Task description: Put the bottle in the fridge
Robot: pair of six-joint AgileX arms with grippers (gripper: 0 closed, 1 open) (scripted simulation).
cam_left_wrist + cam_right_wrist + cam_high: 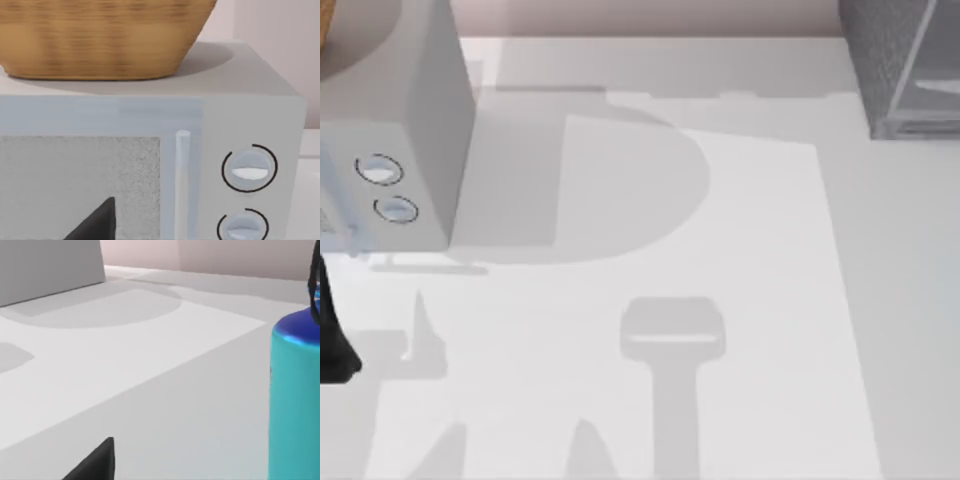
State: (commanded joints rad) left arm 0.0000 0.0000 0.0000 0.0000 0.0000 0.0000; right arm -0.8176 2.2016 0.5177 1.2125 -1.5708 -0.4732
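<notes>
**Bottle standing on the table, fridge at the far right corner**

The bottle [295, 400] shows in the right wrist view: teal body, darker blue shoulder, upright on the pale table [165, 405]. A thin dark loop [314, 285] hangs at its top, poss. a strap or cord; can't tell what it belongs to. Nothing touches the bottle's visible side. Its place on the table can't be fixed from the top view.

The fridge [905, 65] sits at the table's far right corner in the top view: dark grey speckled box w/ pale frame and a glassy bluish panel facing in toward the table. It's cut by the picture's edge, so door state can't be told.

Right gripper: one dark fingertip [95, 462] pokes into the right wrist view, low over bare table, near the bottle but apart from it. Whether its fingers are spread or closed can't be told.

Left side of the table: a lighter smooth grey box w/ two round dials, i.e. a microwave [400, 130]. In the left wrist view its door window, upright handle [182, 185] and both dials face the camera, and a woven basket [100, 37] rests on its top. One dark fingertip [97, 222] of the left gripper shows in front of the door window, no contact visible; fingers' state can't be told. A dark piece of the left arm [332, 345] sits at the top view's left edge, just in front of the microwave.
</notes>
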